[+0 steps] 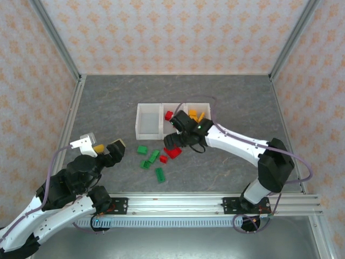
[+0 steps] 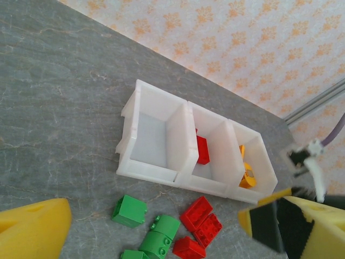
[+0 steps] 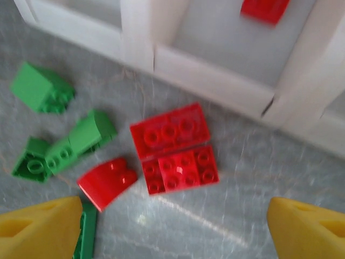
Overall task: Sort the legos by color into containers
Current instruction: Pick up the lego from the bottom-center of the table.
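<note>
fingers (image 3: 38, 226) of my right gripper (image 3: 172, 229) stand wide apart, empty, over small red studded plastic bricks (image 3: 172, 132) on grey table (image 3: 242, 216); front rim of the translucent white square bins (image 3: 215, 81) lies just ahead. left gripper (image 2: 164, 229) spread too.

The left arm (image 1: 54, 213) and right arm (image 1: 237, 144) wear glossy white shells between black joints, thin purple cables (image 1: 310, 171) looping alongside, ending in blunt yellow fingers (image 3: 38, 229).

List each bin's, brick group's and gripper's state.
left bin: empty
middle bin: holds a red brick
right bin: holds orange-yellow bricks
red bricks: three loose on table
green bricks: loose on table
left gripper: open, empty
right gripper: open, empty, over red bricks
</note>
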You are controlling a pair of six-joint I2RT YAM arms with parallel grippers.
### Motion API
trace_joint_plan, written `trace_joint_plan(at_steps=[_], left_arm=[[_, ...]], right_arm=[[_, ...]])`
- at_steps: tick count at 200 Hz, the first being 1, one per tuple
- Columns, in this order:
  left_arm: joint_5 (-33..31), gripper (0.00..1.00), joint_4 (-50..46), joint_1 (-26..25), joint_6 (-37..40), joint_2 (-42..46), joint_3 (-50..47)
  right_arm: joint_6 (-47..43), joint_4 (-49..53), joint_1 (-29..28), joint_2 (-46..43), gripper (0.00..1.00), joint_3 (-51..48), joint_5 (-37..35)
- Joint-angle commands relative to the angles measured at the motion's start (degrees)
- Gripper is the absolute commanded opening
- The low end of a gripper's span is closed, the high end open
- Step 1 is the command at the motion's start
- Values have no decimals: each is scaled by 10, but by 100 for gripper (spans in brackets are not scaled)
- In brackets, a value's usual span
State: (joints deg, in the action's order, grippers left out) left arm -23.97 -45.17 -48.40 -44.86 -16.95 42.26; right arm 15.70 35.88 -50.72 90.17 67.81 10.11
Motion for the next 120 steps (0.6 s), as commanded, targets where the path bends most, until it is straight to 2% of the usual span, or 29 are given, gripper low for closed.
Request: trace_joint_plan(at_steps=[1,40,65,92,120], left_arm=[[11,99,20,-3,14,-11,-6],[18,99,21,-3,19,-26,-5],[19,99,20,-3,19,-24,-4],[17,99,22,-4,18,-8,-6],[17,99,24,-3,16,15,-9]], right_arm=[[57,-32,-20,-23,89,-42,7],[139,-71,-69,-7,90,-66,-15],[225,-119,-110,17,91,-60,-14],[321,-115,-162,73,90,-14,-65],[370,-120,-185,113,85,19,-94]])
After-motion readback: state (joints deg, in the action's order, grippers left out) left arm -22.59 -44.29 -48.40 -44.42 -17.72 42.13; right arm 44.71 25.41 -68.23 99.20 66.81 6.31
